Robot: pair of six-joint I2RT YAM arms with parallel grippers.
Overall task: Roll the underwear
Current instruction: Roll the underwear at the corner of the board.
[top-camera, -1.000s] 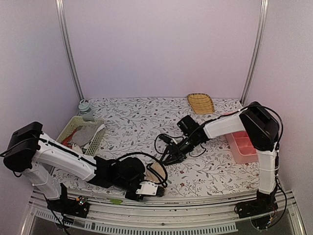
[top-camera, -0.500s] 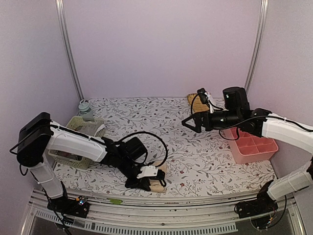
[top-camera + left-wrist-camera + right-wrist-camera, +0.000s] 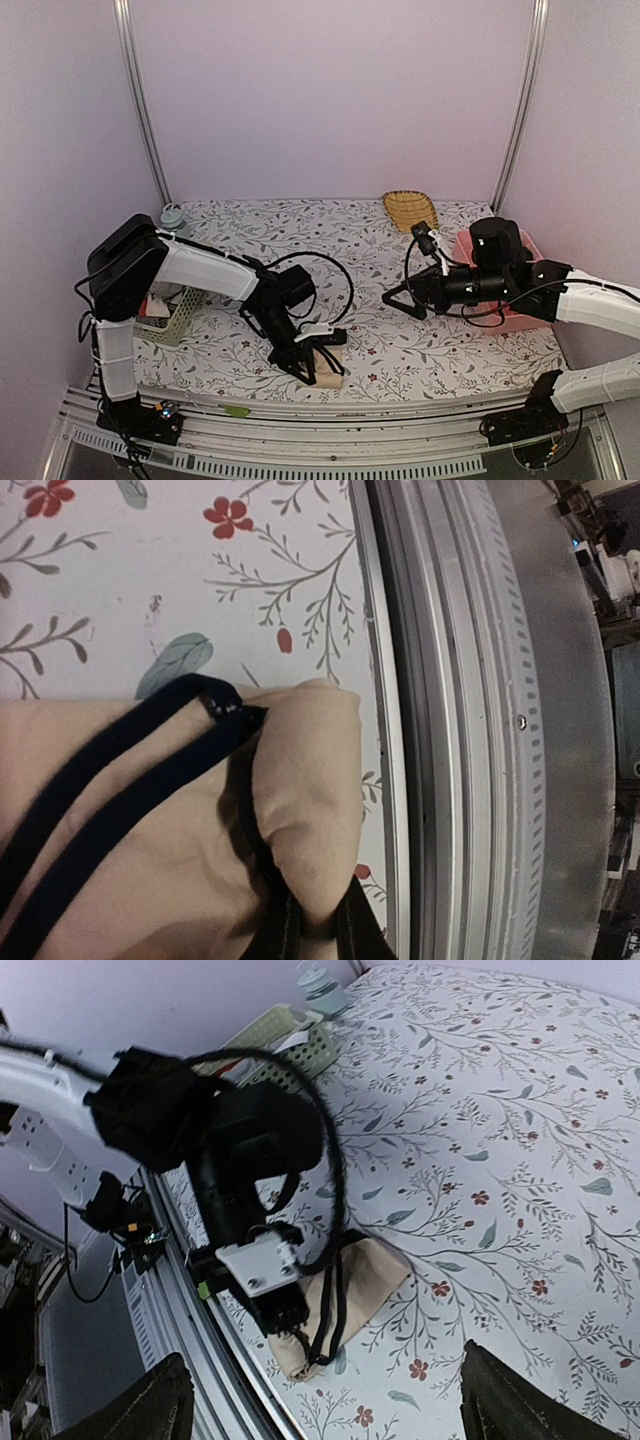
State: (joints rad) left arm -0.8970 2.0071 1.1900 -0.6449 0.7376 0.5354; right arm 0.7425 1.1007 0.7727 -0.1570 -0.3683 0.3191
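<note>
One underwear [image 3: 150,820] — half cropped, left gripper [image 3: 318,930] pinching

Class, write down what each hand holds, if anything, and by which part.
Left hand pinches the beige underwear by its folded end near the front rail. Right hand: open, holding nothing.

Beige underwear [image 3: 330,362] with black edging (a soft, thick bundle) on the flowered table [image 3: 420,345], beside its near edge.
</note>
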